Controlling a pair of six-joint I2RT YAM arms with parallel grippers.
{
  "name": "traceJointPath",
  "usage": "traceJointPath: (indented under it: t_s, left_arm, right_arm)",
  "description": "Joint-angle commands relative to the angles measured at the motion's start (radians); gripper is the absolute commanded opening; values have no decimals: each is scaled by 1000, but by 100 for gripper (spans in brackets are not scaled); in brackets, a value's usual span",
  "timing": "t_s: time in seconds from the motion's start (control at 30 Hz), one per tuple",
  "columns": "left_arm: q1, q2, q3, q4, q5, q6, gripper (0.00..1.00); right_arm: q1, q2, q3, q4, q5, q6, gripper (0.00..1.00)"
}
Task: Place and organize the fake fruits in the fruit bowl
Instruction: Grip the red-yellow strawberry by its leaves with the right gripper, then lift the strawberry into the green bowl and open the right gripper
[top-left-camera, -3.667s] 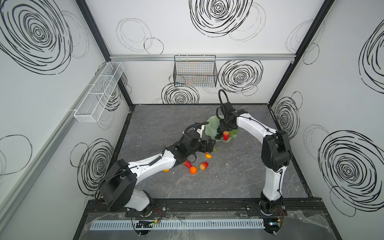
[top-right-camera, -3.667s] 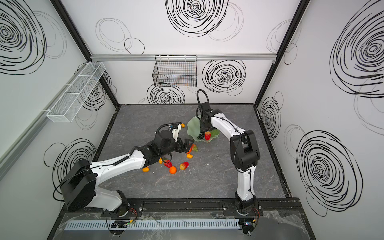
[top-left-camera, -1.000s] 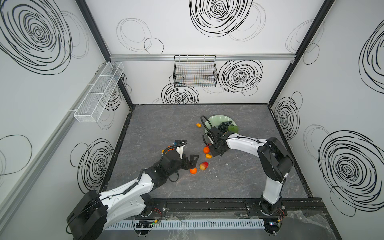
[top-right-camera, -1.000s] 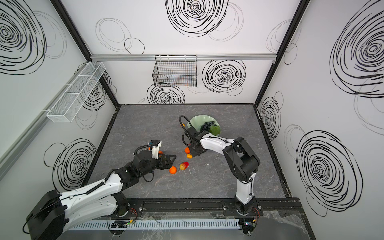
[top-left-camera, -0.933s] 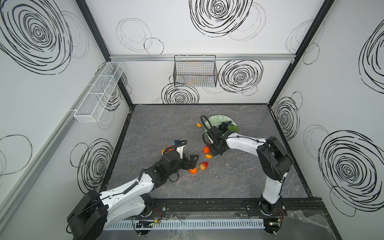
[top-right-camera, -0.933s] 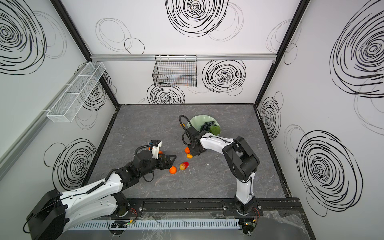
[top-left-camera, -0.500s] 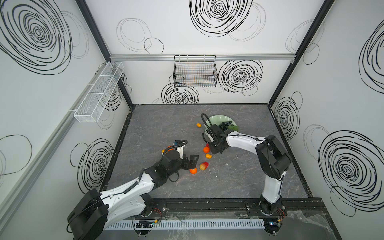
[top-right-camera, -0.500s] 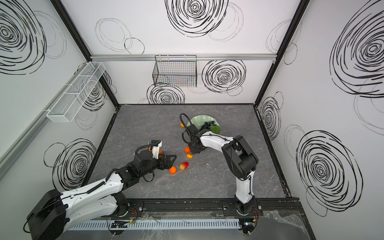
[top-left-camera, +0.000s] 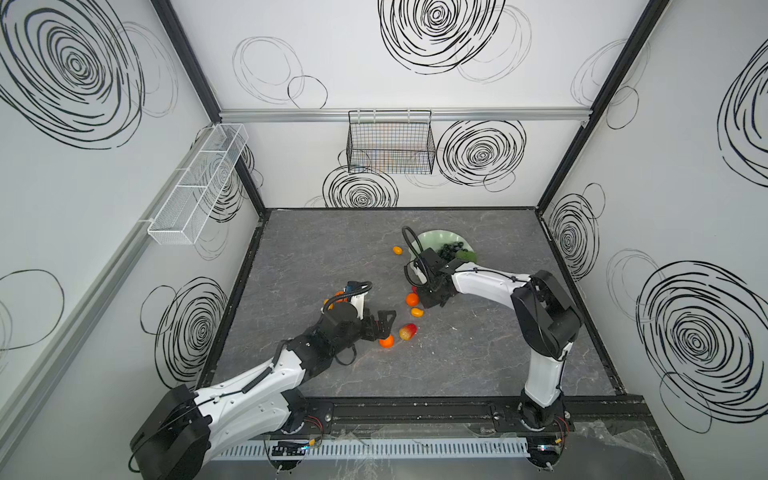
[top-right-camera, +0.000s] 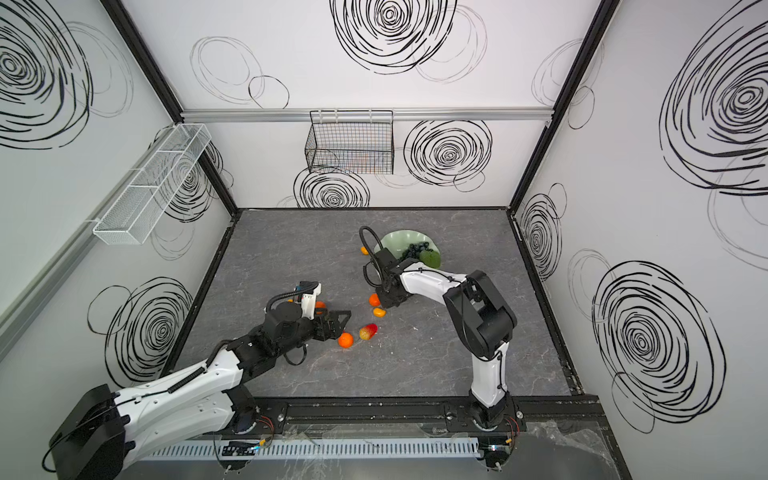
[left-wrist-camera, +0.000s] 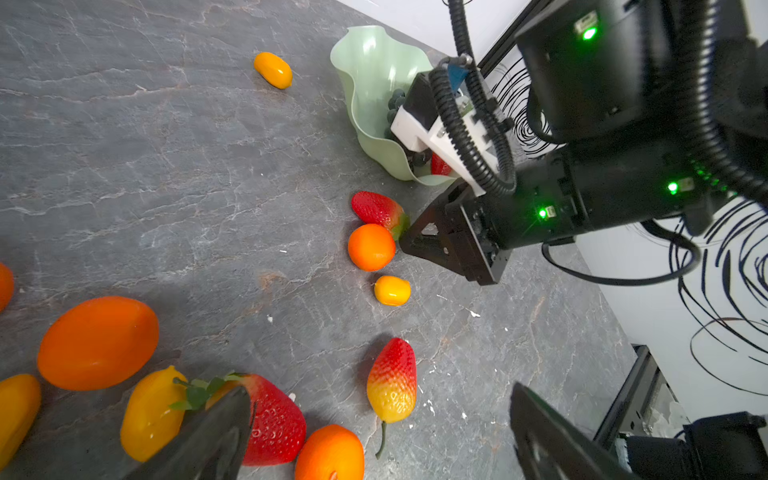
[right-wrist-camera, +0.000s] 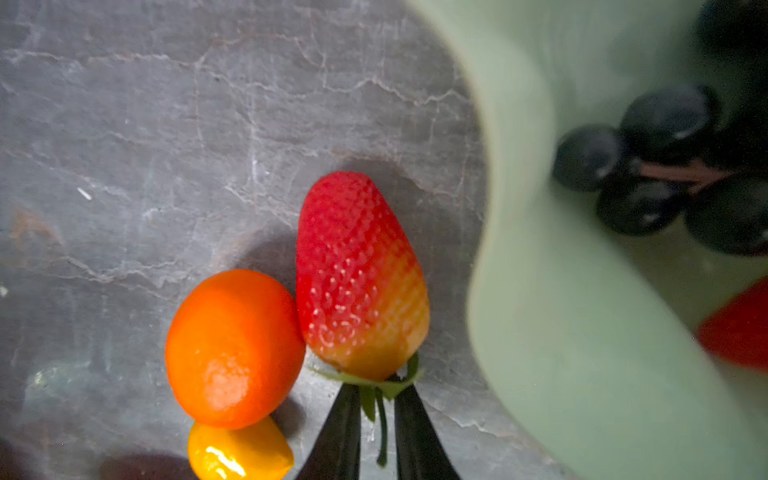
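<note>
While both arms sit low, right gripper (right-wrist-camera: 376, 384): jaws nearly together around the strawberry (right-wrist-camera: 357, 270) stem, grip unclear.
left gripper (top-left-camera: 384, 327): gaping wide, tangerine (top-left-camera: 386, 341) just beside its tips.

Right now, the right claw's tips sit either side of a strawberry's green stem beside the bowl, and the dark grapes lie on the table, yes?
Not quite: the right wrist view shows the grapes inside the fruit bowl, not on the table. The right gripper does straddle the stem of the strawberry beside the bowl.
</note>
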Motion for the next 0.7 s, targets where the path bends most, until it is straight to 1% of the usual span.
traceJointPath:
  t_s: [0.0,0.17,0.4,0.53,0.67]
  left_arm:
    - [11,-8,8,10,-7,12,99]
    - [14,-6,13,13,-7,5,99]
    - [14,-10,17,-2,-35,4,99]
    - [13,3,34,-2,-40,6,99]
    - [14,26,68,-6,-69,40,99]
  right_arm:
    - [5,-10,8,42,-12,11,19]
    - [7,-23,-3,43,-19,20,12]
    - [11,-71,-35,40,-38,33,6]
    - [11,-137,-86,48,-44,49,3]
    - [10,-203,-115,40,-37,61,1]
